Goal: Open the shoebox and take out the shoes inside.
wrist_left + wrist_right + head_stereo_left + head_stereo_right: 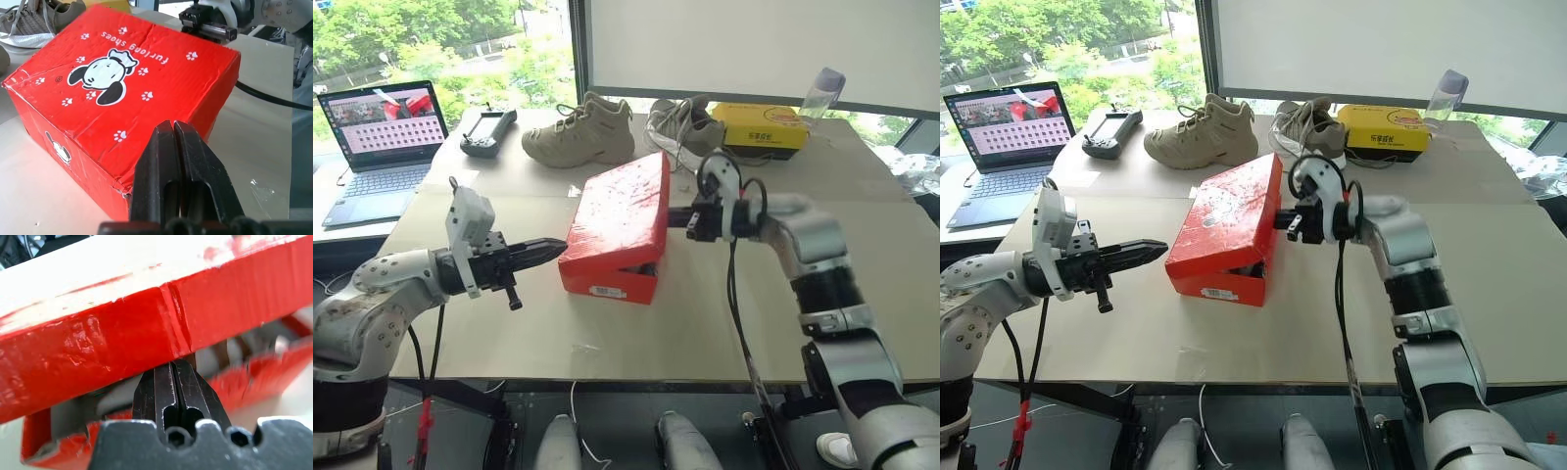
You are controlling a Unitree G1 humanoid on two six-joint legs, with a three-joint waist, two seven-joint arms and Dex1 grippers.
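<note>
The red shoebox (617, 220) stands in the middle of the table, its lid (122, 73) printed with a cartoon puppy and paw marks. The lid is tilted up on its right side, leaving a dark gap at the front right corner. My right gripper (173, 366) is shut, its fingertips tucked under the lid's raised right edge. My left gripper (560, 248) is shut and empty; it points level at the box's left side, just short of it. The shoes are hidden inside the box.
Behind the box lie a tan boot (579, 132), a grey-and-white sneaker (685, 125) and a yellow box (762, 127) with a plastic bottle (822, 93) beside it. A controller (487, 132) and an open laptop (382, 147) sit at the far left.
</note>
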